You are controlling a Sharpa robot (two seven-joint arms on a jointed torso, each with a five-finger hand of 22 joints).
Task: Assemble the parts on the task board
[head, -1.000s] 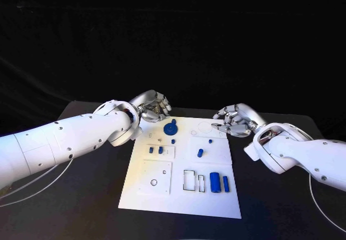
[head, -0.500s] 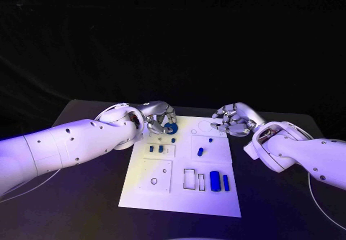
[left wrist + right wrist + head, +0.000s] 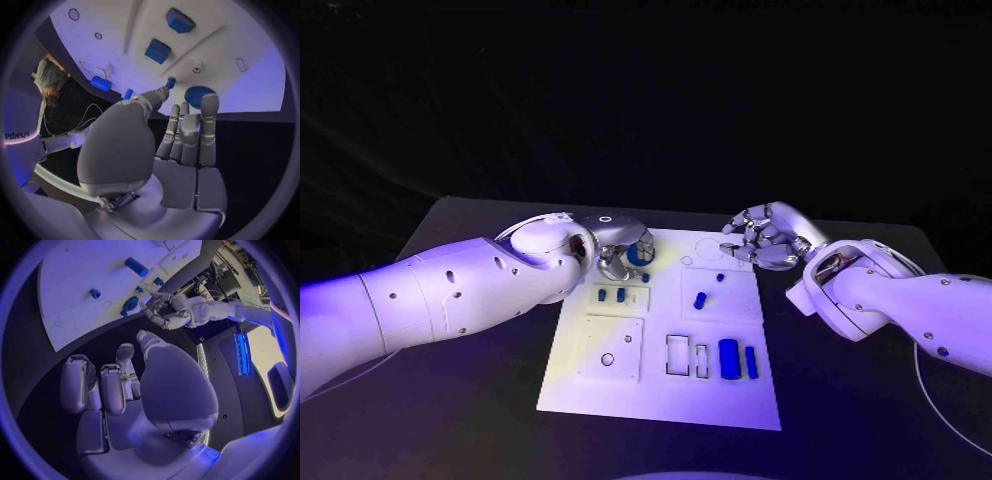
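The white task board [image 3: 661, 400] lies in the middle of the black table. A blue gear [image 3: 640, 254] sits near its far left corner. My left hand [image 3: 615, 245] hovers right at that gear, fingers stretched out with the fingertips [image 3: 209, 102] at the rim of the gear [image 3: 197, 95] and the thumb beside a small blue peg [image 3: 170, 80]; nothing is held. My right hand [image 3: 764, 238] hangs over the board's far right corner with its fingers curled in and nothing in them. The right wrist view looks across the board [image 3: 94, 270] at the left hand [image 3: 164, 310].
Two small blue blocks [image 3: 610, 296] stand on the board's left half. A thick blue cylinder [image 3: 728, 358] and a slim one [image 3: 751, 363] lie near its right edge beside rectangular slots. Two small blue pieces [image 3: 701, 301] sit mid-board. Bare black table [image 3: 473, 380] surrounds the board.
My left hand has moved in from beyond the board's far left corner to the blue gear, its forearm swinging toward the board. The right hand has hardly moved.
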